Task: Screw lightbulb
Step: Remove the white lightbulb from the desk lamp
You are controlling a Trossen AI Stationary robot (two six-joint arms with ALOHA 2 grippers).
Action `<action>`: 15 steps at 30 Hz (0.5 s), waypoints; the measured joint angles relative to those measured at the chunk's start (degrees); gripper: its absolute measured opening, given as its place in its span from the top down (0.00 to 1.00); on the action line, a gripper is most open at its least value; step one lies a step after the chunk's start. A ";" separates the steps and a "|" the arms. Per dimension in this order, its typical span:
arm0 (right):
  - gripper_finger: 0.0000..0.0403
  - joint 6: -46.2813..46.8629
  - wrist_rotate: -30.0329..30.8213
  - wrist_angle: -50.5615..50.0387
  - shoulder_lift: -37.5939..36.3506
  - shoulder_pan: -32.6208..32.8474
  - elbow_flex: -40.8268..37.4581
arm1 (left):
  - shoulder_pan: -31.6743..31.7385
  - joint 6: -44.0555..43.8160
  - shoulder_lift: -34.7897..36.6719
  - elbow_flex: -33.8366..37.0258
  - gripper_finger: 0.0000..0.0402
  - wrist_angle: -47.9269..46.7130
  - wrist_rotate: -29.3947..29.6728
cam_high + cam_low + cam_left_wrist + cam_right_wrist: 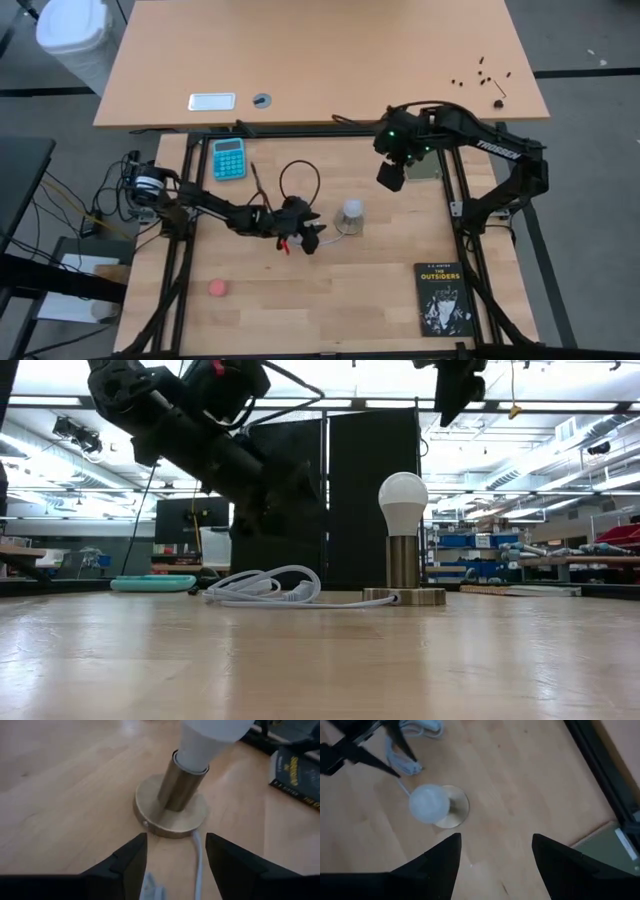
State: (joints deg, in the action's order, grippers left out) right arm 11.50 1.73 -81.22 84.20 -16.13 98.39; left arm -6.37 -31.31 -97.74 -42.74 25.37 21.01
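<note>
the lightbulb (403, 502) stands in the socket (171, 806). the left gripper (175, 862), parted and empty, may knock it over; right gripper (495, 865) empty, apart.

- The black paperback book (443, 297) lying flat at the table's front right carries the title "THE OUTSIDERS" in yellow capitals across the upper part of its cover; a smaller line above the title is too small to read.
- The dark upper link of the right robot arm (497, 147) bears white capitals that read "TROSSEN".
- In the left wrist view, the book's cover shows small pale lettering that cannot be made out.
</note>
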 joint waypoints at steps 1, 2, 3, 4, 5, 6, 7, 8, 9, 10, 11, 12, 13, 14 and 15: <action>0.37 -0.64 0.02 0.23 0.00 0.39 0.00 | 0.00 1.04 -0.72 0.00 0.47 1.18 0.20; 0.37 -1.13 0.05 0.55 0.00 0.79 0.00 | 0.00 1.99 -1.50 0.00 0.46 3.15 0.19; 0.37 -1.31 0.07 0.75 0.00 1.15 0.00 | 0.00 3.21 -2.43 0.00 0.44 4.94 0.14; 0.37 -1.42 0.09 0.90 0.00 1.33 0.00 | 0.00 4.28 -3.61 -0.01 0.42 7.39 -0.36; 0.37 -1.48 0.12 1.32 0.00 1.45 0.00 | 0.00 5.36 -4.87 -0.25 0.41 10.25 -1.31; 0.37 -1.59 0.14 1.51 0.00 1.47 0.00 | 0.00 6.64 -6.19 -0.59 0.39 12.74 -1.91; 0.37 -1.64 0.14 1.52 0.00 1.45 0.00 | 0.00 8.25 -7.71 -1.18 0.38 14.86 -2.32; 0.37 -1.64 0.14 1.55 0.00 1.45 0.00 | 0.00 9.91 -9.14 -2.16 0.37 16.64 -2.34; 0.37 -1.64 0.14 1.56 0.00 1.44 -0.02 | 0.00 11.25 -10.51 -3.10 0.37 17.47 -2.38; 0.37 -1.64 0.13 1.66 0.00 1.43 -0.02 | 0.00 11.73 -11.99 -4.24 0.36 17.36 -2.21; 0.37 -1.64 0.09 1.87 0.00 1.44 -0.02 | 0.00 11.87 -13.37 -5.56 0.36 17.17 -2.15; 0.37 -1.64 -0.13 1.92 0.00 1.53 -0.02 | 0.06 11.93 -14.99 -7.00 0.36 16.80 -1.89; 0.37 -1.64 -0.23 1.87 0.00 1.76 -0.02 | 0.19 12.21 -16.37 -8.37 0.36 16.37 -1.02; 0.37 -1.71 -0.28 1.95 0.00 1.89 -0.02 | 0.34 12.78 -17.53 -9.71 0.36 15.69 -0.48; 0.37 -1.97 -0.32 2.02 0.00 1.96 -0.16 | 0.42 12.90 -18.76 -11.21 0.36 14.89 0.42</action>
State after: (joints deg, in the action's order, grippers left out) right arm 9.53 1.41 -79.20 84.20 -14.17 98.23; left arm -5.95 -18.41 -116.50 -53.95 40.26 21.42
